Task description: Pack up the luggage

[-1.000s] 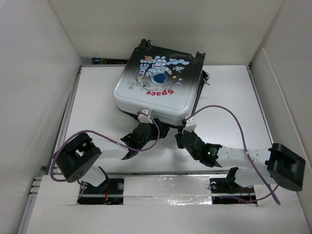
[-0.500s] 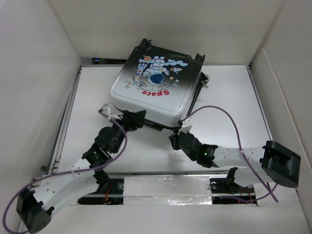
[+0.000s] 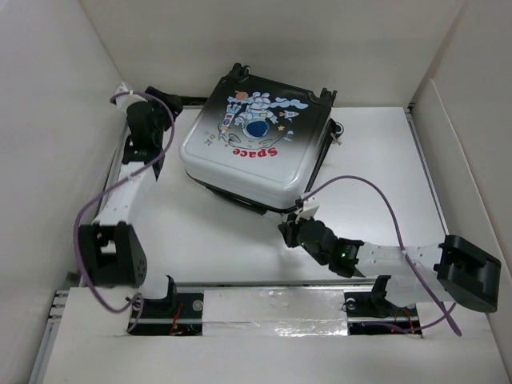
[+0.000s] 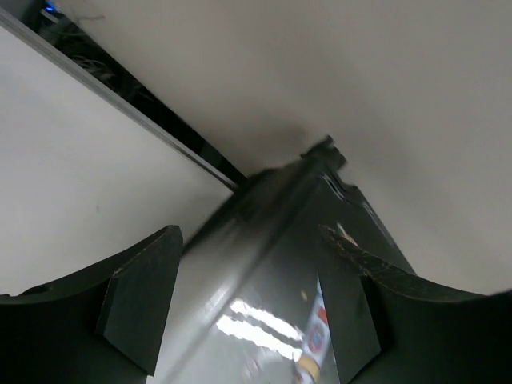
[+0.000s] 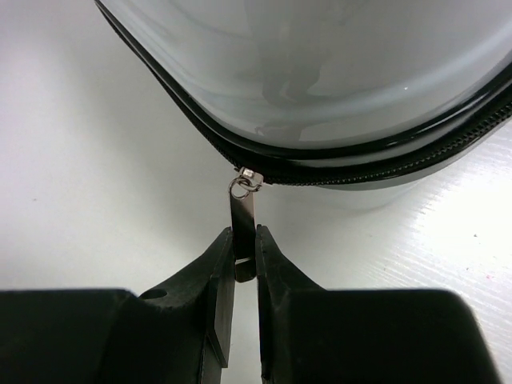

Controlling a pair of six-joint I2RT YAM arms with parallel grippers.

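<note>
I see the small hard-shell suitcase with the glossy black-to-white shell and astronaut print [image 3: 254, 148] lying flat with its lid up at the middle of the far edge of the white surface [image 3: 384, 160], turned at an angle, with the red "Space" lettering facing up. My right claw [image 5: 245, 240] sits just off the case's near corner, its two black fingers closed on the flat metal zipper pull [image 5: 242, 220] that hangs from the black zipper band running round the shell. My left claw [image 4: 250, 236] is up near the far left corner of the surface, next to the case's far left corner, its jaws spread wide with nothing gripped between them. Whether it touches the shell I cannot tell.
</note>
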